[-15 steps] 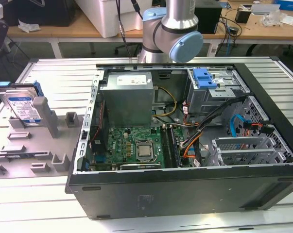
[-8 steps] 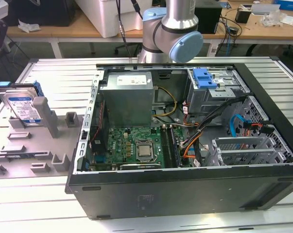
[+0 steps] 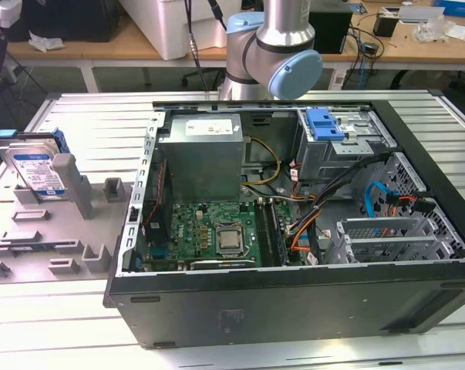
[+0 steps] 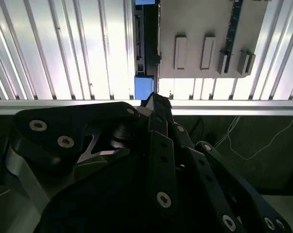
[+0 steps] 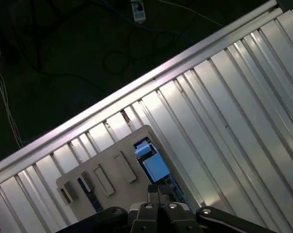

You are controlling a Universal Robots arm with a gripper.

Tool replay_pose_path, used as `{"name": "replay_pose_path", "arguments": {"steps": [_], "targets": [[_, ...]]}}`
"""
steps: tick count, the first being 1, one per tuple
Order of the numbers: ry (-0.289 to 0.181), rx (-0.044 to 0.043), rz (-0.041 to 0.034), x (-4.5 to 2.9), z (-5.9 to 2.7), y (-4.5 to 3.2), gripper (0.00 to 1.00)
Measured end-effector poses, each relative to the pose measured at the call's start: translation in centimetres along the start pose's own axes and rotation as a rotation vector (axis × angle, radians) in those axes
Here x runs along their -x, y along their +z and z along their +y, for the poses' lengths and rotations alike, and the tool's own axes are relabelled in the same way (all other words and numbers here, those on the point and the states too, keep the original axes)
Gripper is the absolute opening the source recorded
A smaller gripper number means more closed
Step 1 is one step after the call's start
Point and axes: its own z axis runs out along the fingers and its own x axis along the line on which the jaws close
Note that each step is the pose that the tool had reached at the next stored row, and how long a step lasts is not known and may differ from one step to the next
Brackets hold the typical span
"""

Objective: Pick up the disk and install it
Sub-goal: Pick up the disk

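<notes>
The ribbed aluminium table (image 3: 85, 116) spans the whole exterior view and shows in both wrist views as bright ridged strips (image 4: 63, 48) (image 5: 243, 121) ending at an edge over dark floor. On it, towards the exterior view's right, lies the open black computer case (image 3: 294, 301) with its inside facing up. The grey and blue robot arm (image 3: 271, 46) rises at the far side of the table, behind the case. On the exterior view's left, just beside the case, sits a flat grey fixture plate (image 3: 55, 239) with raised blocks and slots, also seen from above in both wrist views (image 4: 195, 19) (image 5: 107, 160). Inside the case, a plain grey metal box (image 3: 201, 154) stands at the far left, with the green motherboard (image 3: 209, 231) nearer the camera below it. The disk (image 3: 32, 166) stands upright on its edge at the far left end of the fixture plate, its blue-and-white label facing the camera and its blue carrier showing along the top; it leans against a grey post. In the first wrist view the disk (image 5: 153, 165) appears as a blue and black patch at one end of the plate. A smaller bright-blue bracket (image 3: 325, 123) sits in the drive bay at the far right of the case. The black gripper (image 5: 158, 190) (image 4: 155, 101) hangs over the plate, apart from the disk, with its fingers pressed together and nothing between them.
</notes>
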Motion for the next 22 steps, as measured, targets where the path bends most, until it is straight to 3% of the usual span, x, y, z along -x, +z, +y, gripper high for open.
{"name": "replay_pose_path", "arguments": {"steps": [3, 11, 15, 22], "targets": [[-0.096, -0.0007, 0.0048, 0.0, 0.0, 0.01, 0.11], [-0.295, -0.0023, 0.0151, 0.0, 0.0, 0.04, 0.11], [-0.453, -0.0037, 0.0237, 0.0, 0.0, 0.05, 0.11], [-0.458, -0.0039, 0.0241, 0.19, 0.1, 0.05, 0.11]]}}
